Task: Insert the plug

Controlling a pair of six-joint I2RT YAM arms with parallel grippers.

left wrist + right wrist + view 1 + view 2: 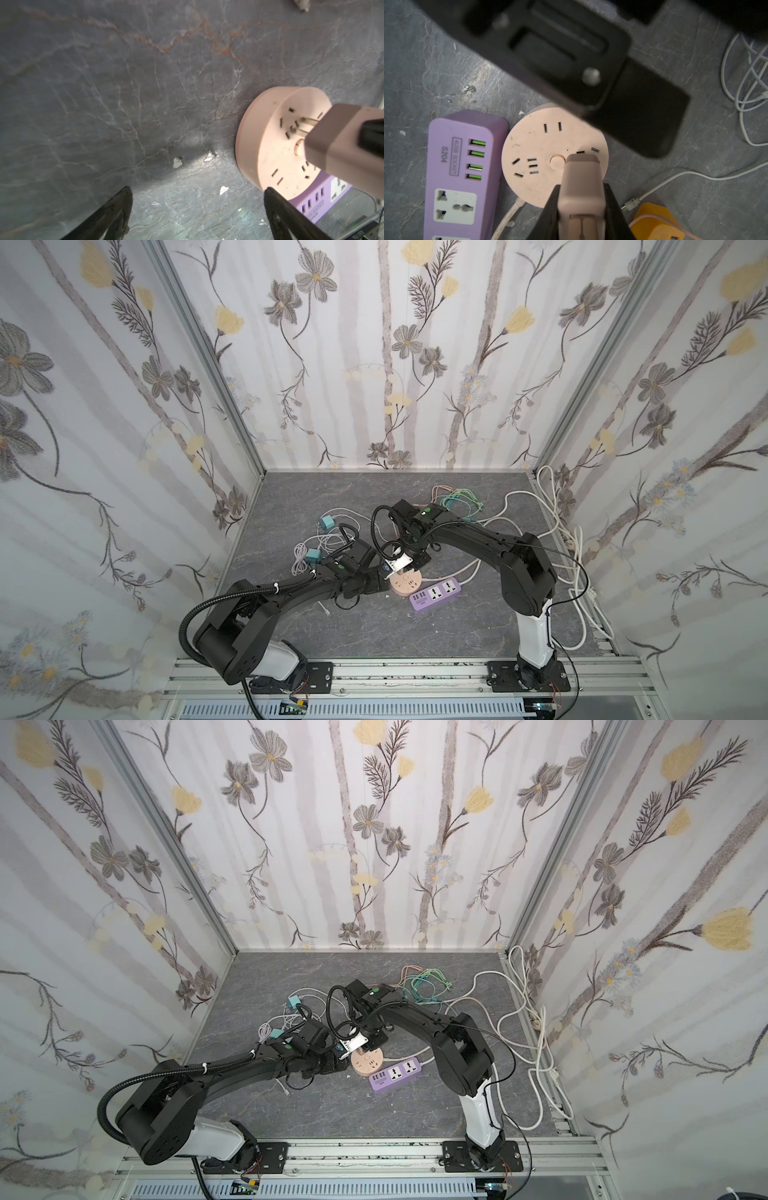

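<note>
A pale pink plug (581, 182) sits between the fingers of my right gripper (581, 186), which is shut on it. The left wrist view shows the plug (340, 141) tilted over a round pink socket hub (270, 145). Its two metal prongs (307, 124) are bare along most of their length, and their tips meet slots on the hub's top face. My left gripper (197, 190) is open with nothing between its fingers, low over the table beside the hub. One of its fingertips (270, 193) is at the hub's rim. In both top views the hub (406, 584) (367, 1063) lies where the two arms meet.
A purple power strip (436, 593) (463, 170) lies against the hub. A yellow adapter (656, 222) sits close behind the plug. Two teal chargers (327, 522) (313, 556), white cables (573, 564) and coloured wires (457, 499) lie around. A black part of the left arm (571, 62) crosses above the hub.
</note>
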